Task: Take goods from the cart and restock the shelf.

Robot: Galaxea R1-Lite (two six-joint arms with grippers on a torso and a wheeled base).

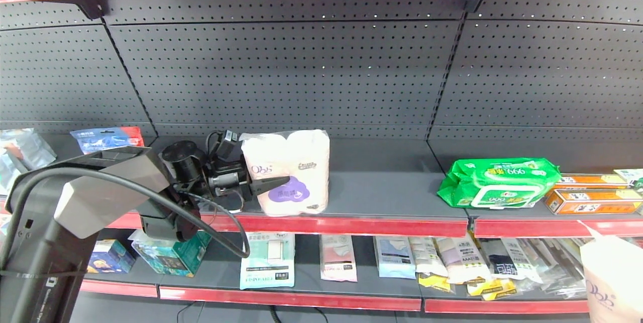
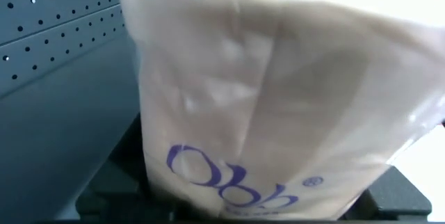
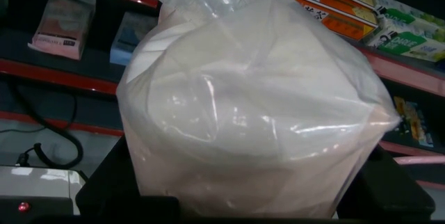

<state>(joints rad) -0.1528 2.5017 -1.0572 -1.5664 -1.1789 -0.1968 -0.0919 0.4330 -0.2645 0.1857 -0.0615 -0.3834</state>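
Note:
A white toilet paper pack (image 1: 286, 170) with purple print stands upright on the middle shelf (image 1: 382, 187) near its red front edge. My left gripper (image 1: 281, 178) is opening around it from the left, one dark finger (image 1: 271, 183) lying across its front face. In the left wrist view the pack (image 2: 278, 99) sits between the dark fingers (image 2: 398, 195). A second wrapped toilet paper pack (image 3: 257, 106) is held in my right gripper (image 3: 250, 210), which is shut on it. That pack's corner (image 1: 612, 278) shows at the lower right, in front of the lower shelf.
On the middle shelf lie a green wipes pack (image 1: 497, 182) and orange boxes (image 1: 593, 195) to the right, and blue packets (image 1: 105, 138) to the left. The lower shelf (image 1: 291, 295) holds several flat packets and a teal box (image 1: 173, 255). Free shelf room lies between the toilet paper and the wipes.

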